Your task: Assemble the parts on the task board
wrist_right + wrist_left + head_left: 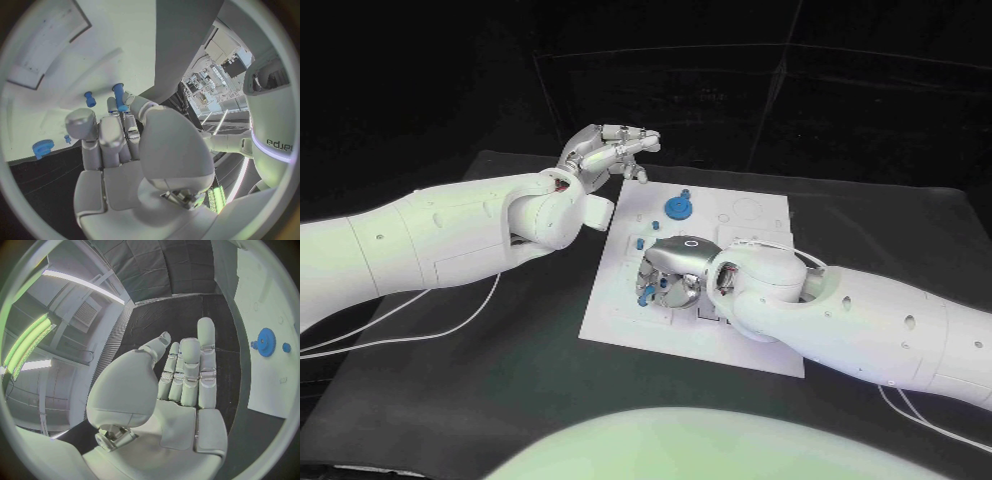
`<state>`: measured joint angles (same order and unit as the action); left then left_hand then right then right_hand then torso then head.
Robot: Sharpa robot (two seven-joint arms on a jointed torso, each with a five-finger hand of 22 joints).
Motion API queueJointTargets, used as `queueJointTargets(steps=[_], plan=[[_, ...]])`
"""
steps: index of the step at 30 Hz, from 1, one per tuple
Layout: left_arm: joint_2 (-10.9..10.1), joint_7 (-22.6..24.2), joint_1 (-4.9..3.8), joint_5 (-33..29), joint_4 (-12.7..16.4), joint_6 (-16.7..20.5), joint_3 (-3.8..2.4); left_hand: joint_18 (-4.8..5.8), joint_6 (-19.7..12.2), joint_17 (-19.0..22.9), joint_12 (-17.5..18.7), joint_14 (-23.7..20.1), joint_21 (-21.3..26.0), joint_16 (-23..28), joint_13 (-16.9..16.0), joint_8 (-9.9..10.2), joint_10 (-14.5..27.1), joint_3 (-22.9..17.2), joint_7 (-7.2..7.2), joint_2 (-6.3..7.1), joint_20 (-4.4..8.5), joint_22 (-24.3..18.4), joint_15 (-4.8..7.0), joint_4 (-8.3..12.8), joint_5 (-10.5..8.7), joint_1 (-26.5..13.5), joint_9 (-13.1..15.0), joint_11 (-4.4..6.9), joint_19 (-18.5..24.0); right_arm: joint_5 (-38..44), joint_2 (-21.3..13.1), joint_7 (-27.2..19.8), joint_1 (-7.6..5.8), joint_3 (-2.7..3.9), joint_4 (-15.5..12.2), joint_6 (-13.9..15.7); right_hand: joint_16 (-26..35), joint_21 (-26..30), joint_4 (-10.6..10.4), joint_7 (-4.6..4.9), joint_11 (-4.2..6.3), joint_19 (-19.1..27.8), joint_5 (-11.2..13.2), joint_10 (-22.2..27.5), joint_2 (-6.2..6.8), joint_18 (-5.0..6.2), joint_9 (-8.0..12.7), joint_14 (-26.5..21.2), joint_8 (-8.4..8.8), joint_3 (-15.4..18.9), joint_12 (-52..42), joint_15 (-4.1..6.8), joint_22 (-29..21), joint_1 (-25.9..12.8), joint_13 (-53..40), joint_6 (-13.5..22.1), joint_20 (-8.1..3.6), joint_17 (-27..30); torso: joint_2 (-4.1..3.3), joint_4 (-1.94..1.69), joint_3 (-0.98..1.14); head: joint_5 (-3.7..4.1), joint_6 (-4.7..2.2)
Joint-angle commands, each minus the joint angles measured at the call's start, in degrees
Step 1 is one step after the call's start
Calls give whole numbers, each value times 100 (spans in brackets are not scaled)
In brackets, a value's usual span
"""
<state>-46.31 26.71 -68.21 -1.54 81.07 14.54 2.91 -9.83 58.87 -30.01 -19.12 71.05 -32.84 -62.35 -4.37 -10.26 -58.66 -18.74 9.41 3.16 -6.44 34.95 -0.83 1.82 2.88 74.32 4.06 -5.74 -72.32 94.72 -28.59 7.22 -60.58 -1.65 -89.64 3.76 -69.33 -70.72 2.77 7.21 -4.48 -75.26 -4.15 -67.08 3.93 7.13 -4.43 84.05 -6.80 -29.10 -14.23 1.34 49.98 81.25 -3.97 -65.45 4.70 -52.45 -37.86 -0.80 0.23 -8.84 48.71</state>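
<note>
Fingers of the right hand (678, 272) curl around a blue peg (118, 96) above the task board (751, 225); next it needs alignment and pressing down. Farther off, a blue gear (679, 207) waits, and the left hand (606, 150) hovers with fingers partly curled, holding nothing.

Place: we see a robotics lab or test cell | Evidence: black-draped table (473, 380), dark curtain backdrop (776, 80), ceiling strip lights (81, 284), white task board (733, 340)

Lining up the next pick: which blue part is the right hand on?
The tall blue peg at the right hand's fingertips; the shorter peg stands apart, untouched.
</note>
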Motion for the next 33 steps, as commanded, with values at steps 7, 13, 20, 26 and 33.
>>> queueJointTargets(steps=[7,13,20,26,33], plan=[[-7,15,-8,-6,3,-76,-3,-62,-40,5,-33,-36,18,39,9,-20,29,18,0,-12,3,-6,4,4,15,55,-9,5,28,86,47,70,1,-4,14,34,-30,-21,8,147,24,34,-121,81,130,-5,66,28,155,11,119,-61,-21,-141,20,280,39,10,4,11,3,-12,7],[-8,11,-9,-6,4,-82,-3,-62,-40,5,-33,-36,18,39,9,-20,29,18,0,-12,3,-6,4,4,15,55,-9,5,28,106,115,157,1,-14,59,119,-12,64,-56,234,-106,133,-308,485,364,21,82,-6,331,187,269,-167,-187,-432,34,692,137,66,-2,5,2,4,1],[-10,1,-9,-6,7,-90,-3,-62,-47,14,-36,-39,23,41,11,-20,35,23,5,-9,2,-9,3,6,15,55,-11,2,27,119,134,160,2,-21,62,197,9,108,-82,246,-135,186,-375,636,450,43,74,-42,326,339,251,-192,-265,-543,20,877,178,119,3,3,2,-2,8],[-10,-2,-9,-6,7,-91,-3,-62,-50,17,-37,-41,24,42,12,-20,38,25,7,-8,2,-11,2,7,15,56,-11,1,26,121,133,131,3,-22,35,234,-14,104,-89,247,-135,184,-388,638,452,43,71,-35,319,369,228,-193,-256,-557,15,895,183,87,7,4,5,0,2],[-12,-3,-9,-6,5,-91,-3,-62,-50,17,-37,-41,24,42,12,-20,38,25,7,-8,2,-11,2,7,15,56,-11,1,26,121,48,144,11,-22,-39,425,112,229,-86,263,-171,300,-418,885,528,83,68,-117,319,560,232,-221,-491,-613,25,1005,207,313,9,10,7,13,-25]])
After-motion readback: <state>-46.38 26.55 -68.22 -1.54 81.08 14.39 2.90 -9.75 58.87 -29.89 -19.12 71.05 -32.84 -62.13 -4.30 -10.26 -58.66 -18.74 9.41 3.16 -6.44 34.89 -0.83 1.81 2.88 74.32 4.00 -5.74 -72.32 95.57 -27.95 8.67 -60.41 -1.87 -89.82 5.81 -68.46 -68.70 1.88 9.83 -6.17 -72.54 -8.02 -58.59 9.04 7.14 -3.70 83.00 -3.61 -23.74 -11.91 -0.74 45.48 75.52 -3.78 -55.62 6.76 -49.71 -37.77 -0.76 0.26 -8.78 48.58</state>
